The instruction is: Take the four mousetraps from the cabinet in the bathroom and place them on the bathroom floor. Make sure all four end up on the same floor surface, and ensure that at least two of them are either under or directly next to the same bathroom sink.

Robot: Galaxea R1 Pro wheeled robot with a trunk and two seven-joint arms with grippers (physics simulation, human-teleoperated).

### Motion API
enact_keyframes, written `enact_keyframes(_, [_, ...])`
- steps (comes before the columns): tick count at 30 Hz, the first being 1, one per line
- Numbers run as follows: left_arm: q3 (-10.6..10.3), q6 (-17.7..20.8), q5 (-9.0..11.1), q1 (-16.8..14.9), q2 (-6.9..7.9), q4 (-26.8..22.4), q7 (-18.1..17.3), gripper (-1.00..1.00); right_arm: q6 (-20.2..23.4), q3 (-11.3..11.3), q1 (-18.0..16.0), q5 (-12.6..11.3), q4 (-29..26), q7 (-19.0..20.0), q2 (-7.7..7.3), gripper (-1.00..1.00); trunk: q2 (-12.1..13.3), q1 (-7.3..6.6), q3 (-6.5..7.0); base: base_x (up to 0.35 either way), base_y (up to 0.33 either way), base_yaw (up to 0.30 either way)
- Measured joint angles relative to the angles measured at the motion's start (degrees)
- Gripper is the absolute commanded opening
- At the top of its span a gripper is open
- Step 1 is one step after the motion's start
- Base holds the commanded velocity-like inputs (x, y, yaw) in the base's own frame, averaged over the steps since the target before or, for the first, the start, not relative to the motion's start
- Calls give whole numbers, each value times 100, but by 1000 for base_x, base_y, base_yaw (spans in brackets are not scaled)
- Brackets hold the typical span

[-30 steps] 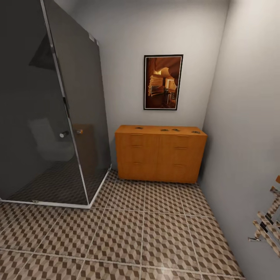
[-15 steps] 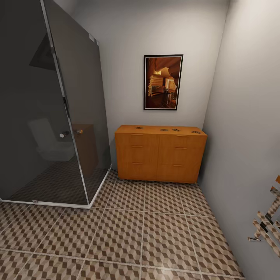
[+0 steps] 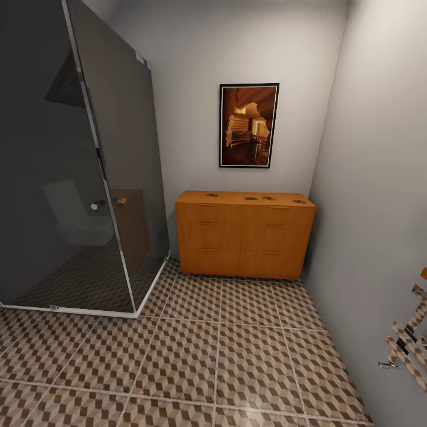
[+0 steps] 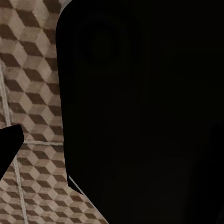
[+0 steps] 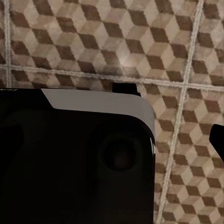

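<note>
You are facing a narrow bathroom with grey walls and the bathroom floor (image 3: 237,350) laid in large tiles of brown, beige and tan cubes with pale grout lines. On the left stands a dark glass shower enclosure (image 3: 77,166) with a chrome frame and a small round door knob (image 3: 96,205). On the far wall hangs a framed picture (image 3: 249,125) in warm orange tones.

Below the picture, against the far wall and reaching into the right corner, sits the cabinet (image 3: 244,237), a low orange-brown chest with slim bar handles on its drawers. The mousetraps lie on its flat top as small dark shapes, too small to make out in detail: one toward the left (image 3: 212,194), two close together near the middle (image 3: 251,197) (image 3: 268,198), and one near the right end (image 3: 298,201). They sit spaced along the top, apart from one another.

At the near right, a chrome rail fixture (image 3: 409,347) sticks out from the right wall.

In your left wrist view a large black part of the robot (image 4: 144,112) covers most of the tiles. In your right wrist view a black housing with a pale edge (image 5: 77,158) lies over the tiled floor. I cannot tell how far either gripper is open, and nothing shows them holding or touching anything.
</note>
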Motion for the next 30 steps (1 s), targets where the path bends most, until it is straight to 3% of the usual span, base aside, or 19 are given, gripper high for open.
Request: enact_keyframes(30, [0, 0, 0, 0, 0, 0, 0, 100, -2, -8, 0, 0, -35, -1, 3, 100, 0, 0, 0, 0, 0, 0])
